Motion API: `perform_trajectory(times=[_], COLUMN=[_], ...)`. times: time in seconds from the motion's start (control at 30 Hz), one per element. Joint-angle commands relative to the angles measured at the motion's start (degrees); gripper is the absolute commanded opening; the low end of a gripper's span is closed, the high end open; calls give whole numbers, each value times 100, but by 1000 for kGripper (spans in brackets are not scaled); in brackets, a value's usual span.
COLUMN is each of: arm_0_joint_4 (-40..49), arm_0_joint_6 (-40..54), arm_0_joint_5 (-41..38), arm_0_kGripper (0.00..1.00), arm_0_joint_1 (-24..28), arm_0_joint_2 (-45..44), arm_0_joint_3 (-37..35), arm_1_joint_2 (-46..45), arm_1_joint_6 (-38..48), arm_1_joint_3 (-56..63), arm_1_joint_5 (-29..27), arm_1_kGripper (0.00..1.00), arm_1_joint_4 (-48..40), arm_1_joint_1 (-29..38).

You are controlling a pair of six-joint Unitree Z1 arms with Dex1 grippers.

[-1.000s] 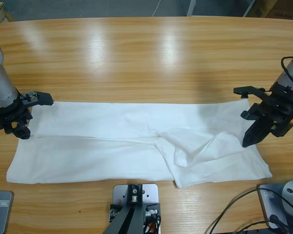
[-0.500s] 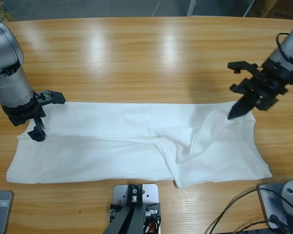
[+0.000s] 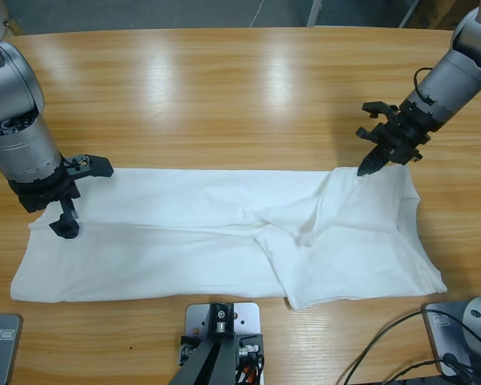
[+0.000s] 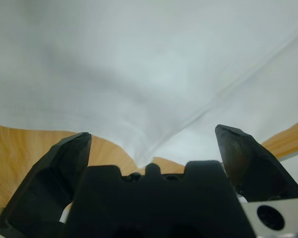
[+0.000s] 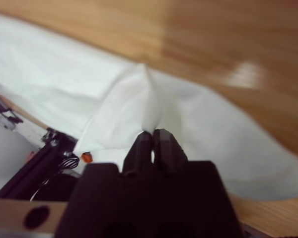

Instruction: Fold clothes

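The white T-shirt (image 3: 184,233) lies spread lengthwise along the near half of the wooden table, creased and rumpled right of its middle. My left gripper (image 3: 78,197) hovers open over the shirt's left end. In the left wrist view the cloth (image 4: 149,64) fills the picture beyond the gripper (image 4: 151,139), with nothing between the jaws. My right gripper (image 3: 366,166) is shut on a pinch of the shirt at its far right edge. In the right wrist view the cloth (image 5: 64,94) rises in a peaked fold to the gripper (image 5: 153,134).
Bare wooden table (image 3: 240,96) stretches beyond the shirt to the far edge. A black cable (image 3: 385,345) lies on the table at the near right, close to the shirt's right end.
My right gripper has moved toward the table's far side and leftward, dragging a fold of the shirt's right part with it. My left gripper has shifted slightly right and stays open.
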Motion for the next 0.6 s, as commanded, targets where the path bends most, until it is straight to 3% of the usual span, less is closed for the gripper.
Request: perform_trajectory(times=[0.03,0.17,0.27,0.37,0.43,0.5,0.6], arm_0_joint_4=[-85,-85,-94,-126,-201,-267,-349], arm_0_joint_6=[-121,-140,-154,-159,-182,-326,-954], arm_0_joint_5=[-61,-59,-61,-52,-29,51,329], arm_0_kGripper=[968,968,968,968,968,968,968], arm_0_joint_1=[-97,-97,-97,-106,-123,-141,-141], arm_0_joint_2=[181,69,30,30,-33,-193,-473], arm_0_joint_3=[146,153,158,162,162,200,397], arm_1_joint_2=[-797,-2173,-3279,-3887,-3970,-4017,-4248], arm_1_joint_6=[303,366,927,2297,2826,3965,6343], arm_1_joint_3=[487,598,666,990,1366,1638,2117], arm_1_joint_5=[-890,-1108,-1191,-1315,-1781,-2483,-2614], arm_1_kGripper=[1000,1000,997,898,833,759,770], arm_1_joint_4=[-25,302,533,367,-208,-315,-956], arm_1_joint_1=[-116,104,927,2111,2873,3205,3251])
